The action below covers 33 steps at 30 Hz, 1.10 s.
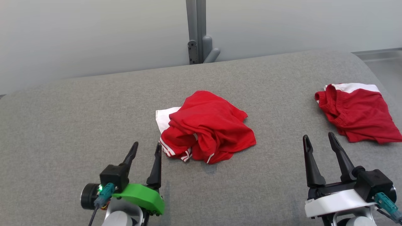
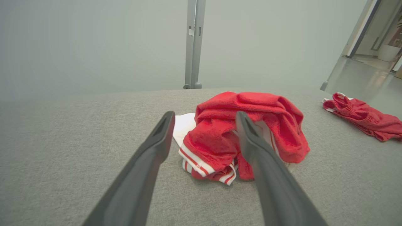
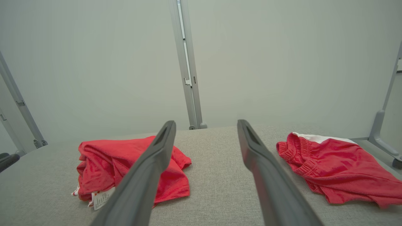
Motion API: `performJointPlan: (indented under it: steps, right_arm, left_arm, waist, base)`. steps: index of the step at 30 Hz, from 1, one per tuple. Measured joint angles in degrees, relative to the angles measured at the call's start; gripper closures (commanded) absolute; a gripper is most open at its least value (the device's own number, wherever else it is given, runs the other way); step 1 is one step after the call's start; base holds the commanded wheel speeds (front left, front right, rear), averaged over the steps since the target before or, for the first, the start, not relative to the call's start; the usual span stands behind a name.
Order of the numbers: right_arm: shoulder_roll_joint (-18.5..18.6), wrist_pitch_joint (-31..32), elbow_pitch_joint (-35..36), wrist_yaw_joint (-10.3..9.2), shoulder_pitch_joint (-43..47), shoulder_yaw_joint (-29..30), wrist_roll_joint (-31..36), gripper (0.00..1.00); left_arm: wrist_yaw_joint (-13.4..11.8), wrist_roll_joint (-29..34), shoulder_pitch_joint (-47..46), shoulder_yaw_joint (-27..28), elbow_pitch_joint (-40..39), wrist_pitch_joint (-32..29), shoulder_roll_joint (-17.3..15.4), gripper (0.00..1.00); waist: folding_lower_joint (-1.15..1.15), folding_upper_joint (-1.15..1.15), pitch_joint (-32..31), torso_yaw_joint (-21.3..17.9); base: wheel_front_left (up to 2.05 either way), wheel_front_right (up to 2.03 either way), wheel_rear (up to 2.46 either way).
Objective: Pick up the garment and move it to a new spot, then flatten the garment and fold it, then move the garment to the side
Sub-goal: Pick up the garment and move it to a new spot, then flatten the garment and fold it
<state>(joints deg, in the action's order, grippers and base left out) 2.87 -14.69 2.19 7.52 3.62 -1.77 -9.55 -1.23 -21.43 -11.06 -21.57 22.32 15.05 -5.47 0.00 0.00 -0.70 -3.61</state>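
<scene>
Head view: left gripper (image 1: 147, 145) points forward over grey woven table (image 1: 78, 119), fingers spread, empty; crumpled red garment (image 1: 207, 128) just past fingertips, its white-striped hem nearest right finger. Right gripper (image 1: 318, 136) likewise spread, empty, bare fabric between fingers. Second red garment (image 1: 358, 113), flatter with ribbed waistband, just beyond right fingertip, by table edge

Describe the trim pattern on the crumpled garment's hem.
White stripes on red along the hem of the crumpled garment; clearest in the left wrist view.
</scene>
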Motion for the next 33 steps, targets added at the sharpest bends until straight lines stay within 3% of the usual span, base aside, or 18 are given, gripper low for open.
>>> performJointPlan:
  steps: [4, 9, 33]
  right_arm:
    - [0.0, -0.03, -0.69, 0.0, 0.6, 0.89, 0.01, 0.0]
    - [-0.01, -0.11, -1.56, 0.0, 0.86, 1.87, 0.14, 0.0]
    - [-0.01, -0.3, -2.41, 0.0, 1.36, 2.31, -0.87, 0.0]
  left_arm:
    - [-1.85, -0.11, 3.82, 4.36, -3.82, 0.0, 0.66, 0.0]
    - [-2.38, 1.24, 7.76, 7.16, -7.56, 0.0, 1.21, 0.0]
    - [-0.93, 3.86, 11.63, 9.47, -9.06, 0.0, 2.41, 0.0]
  waist:
    - [0.0, 0.0, -0.84, 1.5]
    - [0.0, 0.0, -1.35, 3.14]
    - [0.0, 0.0, -1.76, 4.8]
  base:
    - [0.0, 0.0, 0.0]
    - [0.0, 0.0, 0.0]
    - [0.0, 0.0, 0.0]
